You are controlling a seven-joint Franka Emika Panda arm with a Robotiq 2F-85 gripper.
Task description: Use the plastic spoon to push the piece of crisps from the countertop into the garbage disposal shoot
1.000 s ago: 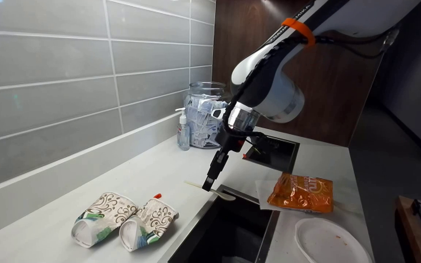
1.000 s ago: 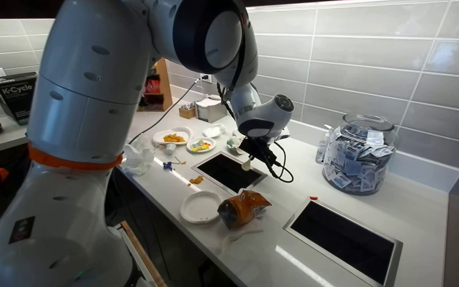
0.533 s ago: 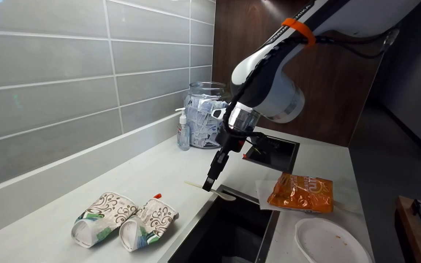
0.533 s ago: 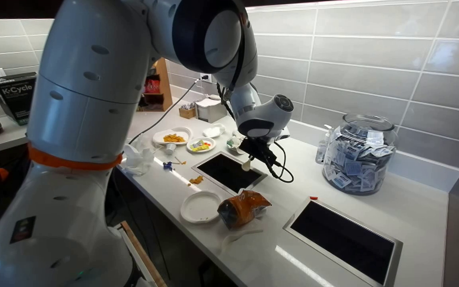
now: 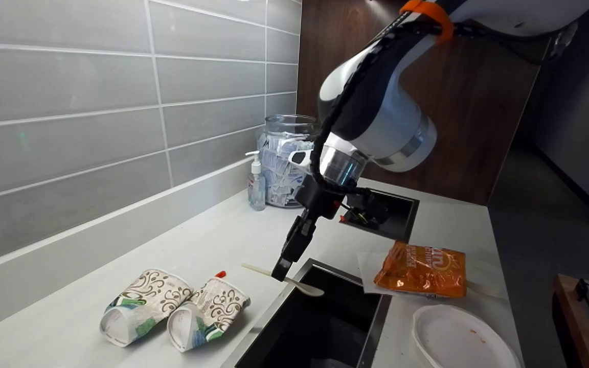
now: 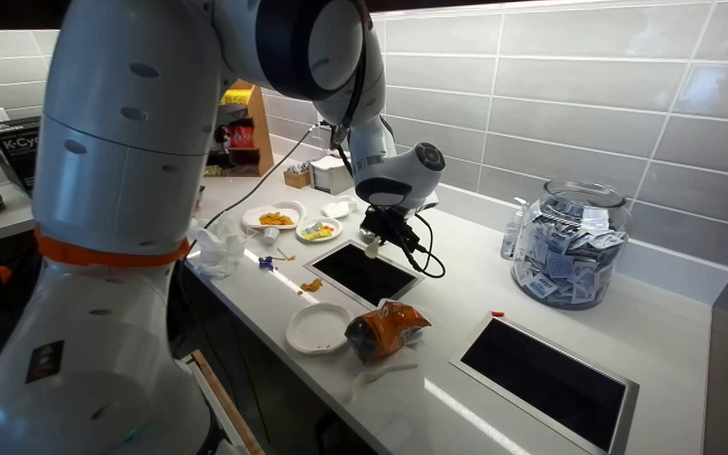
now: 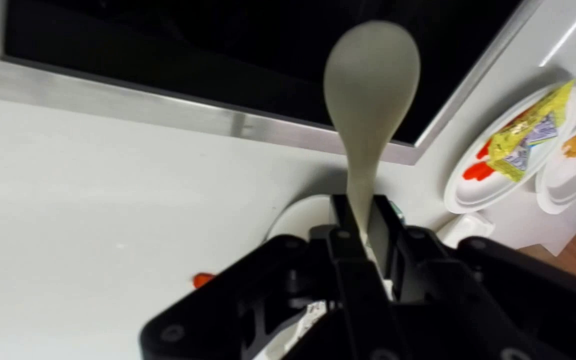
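Gripper (image 7: 360,200) pinches spoon (image 7: 368,125) at mid-length, bowl (image 7: 372,70) above presumed chute (image 6: 361,276). Likely target, crisps (image 6: 311,285), on counter (image 5: 207,240) just beside chute's metal frame (image 7: 168,110), side nearer arm's base (image 6: 92,392). To sweep well: land bowl behind crisps, keep pressure light, push toward chute; spoon could swivel if forced. Smooth counter should help. Near: plate (image 5: 448,332), orange bag (image 5: 422,271). Beyond: jar (image 6: 572,253) by tiled wall (image 6: 591,88).

A grey tiled wall (image 5: 64,87) meets a dim brown panel (image 5: 471,128), apparently wood.
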